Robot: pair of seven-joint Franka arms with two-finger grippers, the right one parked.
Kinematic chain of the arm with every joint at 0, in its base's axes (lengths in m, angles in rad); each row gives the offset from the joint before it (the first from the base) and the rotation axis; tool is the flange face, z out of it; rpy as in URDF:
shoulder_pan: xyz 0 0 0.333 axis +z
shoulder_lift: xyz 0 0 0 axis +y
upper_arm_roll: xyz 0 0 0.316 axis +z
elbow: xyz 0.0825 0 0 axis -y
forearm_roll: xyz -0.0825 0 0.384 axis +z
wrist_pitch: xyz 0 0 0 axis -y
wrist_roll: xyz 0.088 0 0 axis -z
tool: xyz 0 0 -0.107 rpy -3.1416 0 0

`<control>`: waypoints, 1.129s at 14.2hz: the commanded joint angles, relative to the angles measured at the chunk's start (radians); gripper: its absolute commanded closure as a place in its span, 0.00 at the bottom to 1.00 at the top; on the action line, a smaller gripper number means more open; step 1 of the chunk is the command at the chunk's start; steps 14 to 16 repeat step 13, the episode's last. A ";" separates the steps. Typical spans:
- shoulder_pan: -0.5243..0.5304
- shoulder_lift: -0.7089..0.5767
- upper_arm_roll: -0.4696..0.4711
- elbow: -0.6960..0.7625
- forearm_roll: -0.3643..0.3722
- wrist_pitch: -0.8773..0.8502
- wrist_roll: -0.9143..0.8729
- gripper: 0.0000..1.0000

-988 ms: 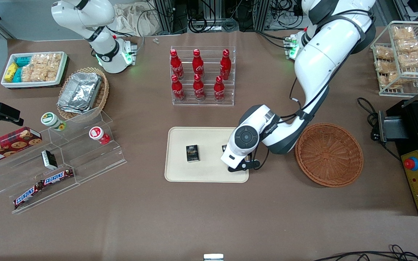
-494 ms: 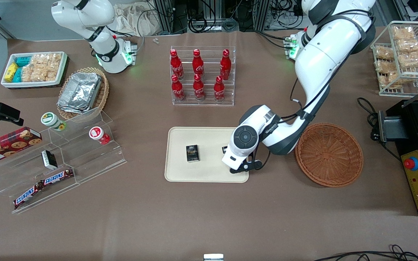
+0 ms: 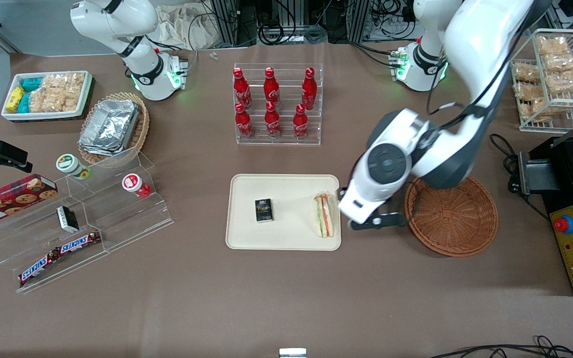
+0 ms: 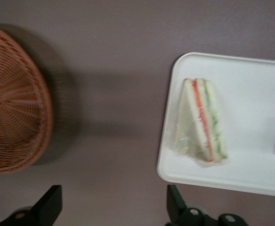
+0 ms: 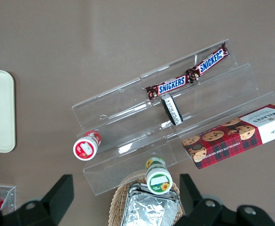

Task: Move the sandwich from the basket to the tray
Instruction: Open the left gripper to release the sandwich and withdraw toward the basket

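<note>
Front view shows the sandwich [image 3: 324, 215] standing on its edge on the tray [image 3: 246, 238], at the tray's end nearest the gripper [image 3: 377, 222], which hangs above bare table between tray and basket [image 3: 450, 213]. The wedge is apart from the gripper, with nothing touching it.

Judging by its look, the sandwich is light and soft: pale bread that would crush under a hard squeeze, in a clear wrap that is likely slick and crinkly. A hold across the two flat bread faces, near the thick middle of the wedge and with gentle pressure, seems safest; the pointed tip would probably fold or slip.

From the wrist camera the sandwich [image 4: 202, 121] sits just inside the rim of the tray [image 4: 175, 172], and the two fingers [image 4: 50, 205] stand wide apart with nothing between them.

The basket [image 4: 15, 108] is cut off by the frame in the wrist picture, and in the front picture the arm covers its rim nearest the gripper; what shows of it holds nothing. A small dark box [image 3: 263, 209] lies farther along the tray from the gripper; its label is too small to read. The fingertips themselves are mostly hidden under the wrist in the front picture.
</note>
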 commanded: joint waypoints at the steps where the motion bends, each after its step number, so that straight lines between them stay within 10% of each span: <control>1: 0.006 -0.260 0.135 -0.253 -0.113 0.042 0.217 0.00; 8: -0.033 -0.408 0.444 -0.291 -0.181 -0.105 0.775 0.00; 16: -0.040 -0.313 0.461 -0.150 -0.133 -0.159 0.805 0.00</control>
